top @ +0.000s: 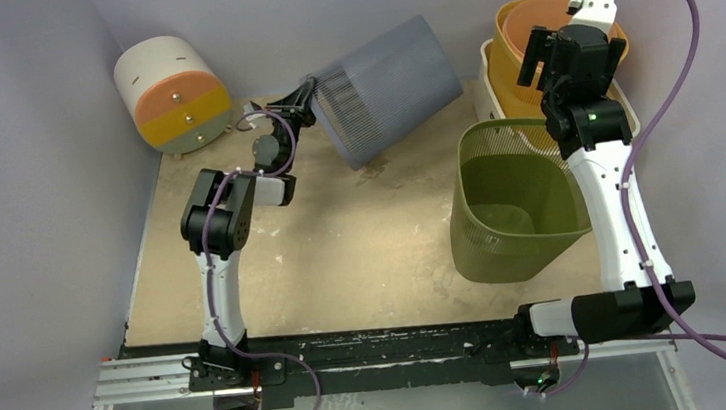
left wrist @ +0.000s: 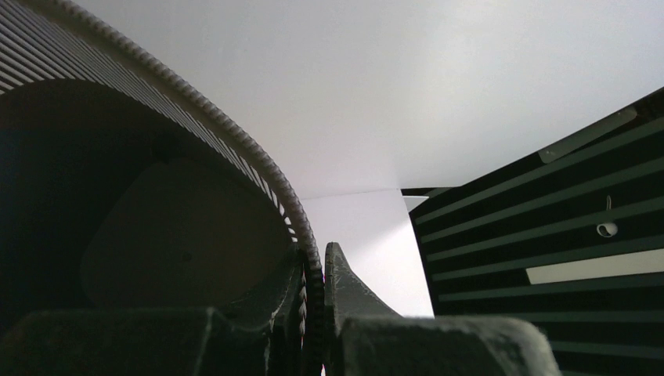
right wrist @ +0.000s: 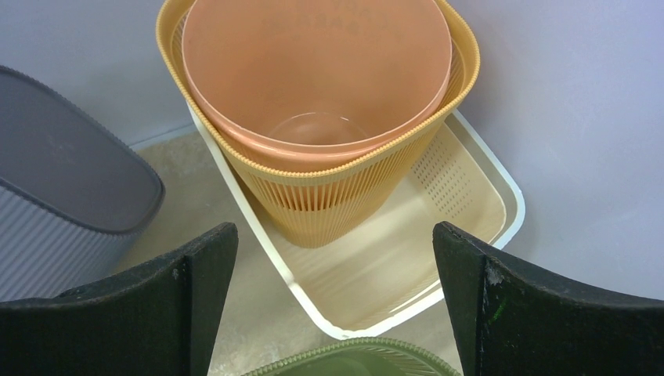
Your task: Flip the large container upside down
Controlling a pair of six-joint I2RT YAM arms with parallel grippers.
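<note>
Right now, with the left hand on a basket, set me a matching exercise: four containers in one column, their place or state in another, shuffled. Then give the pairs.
Things:
1. grey basket
2. green basket
3. yellow basket
4. white drum

Places or states:
A. in the back left corner
B. standing in the cream tray, a pink pot nested inside
C. tilted, rim pinched by the left hand
D. upright on the table, mouth up

Pairs: 1-C, 2-D, 3-B, 4-A
</note>
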